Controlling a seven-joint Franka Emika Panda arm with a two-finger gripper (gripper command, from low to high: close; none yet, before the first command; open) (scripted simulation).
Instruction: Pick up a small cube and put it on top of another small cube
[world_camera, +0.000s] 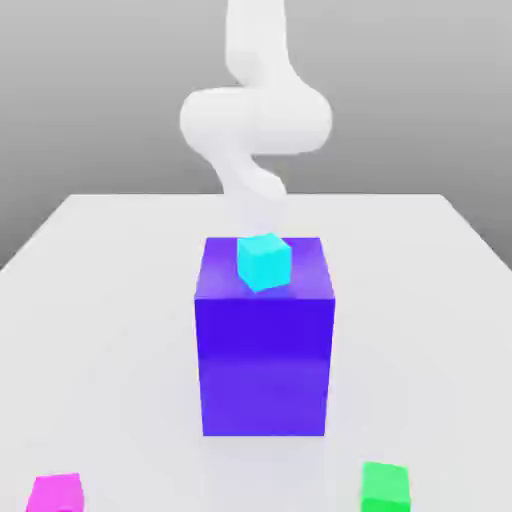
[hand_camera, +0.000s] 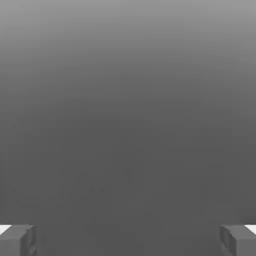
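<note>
Exterior view: a white bench (world_camera: 110, 300) carries a big blue-violet block (world_camera: 265, 360) in the middle, with a cyan small cube (world_camera: 264, 261) sitting on its top. The magenta small cube (world_camera: 55, 493) rests on the bench at the near edge toward the exterior view's left; the green small cube (world_camera: 385, 487) sits well apart toward the right. The white arm (world_camera: 255, 115) rises behind the block. In the hand view the pincer (hand_camera: 128, 239) has its fingers (hand_camera: 17, 239) spread wide, nothing between them.
</note>
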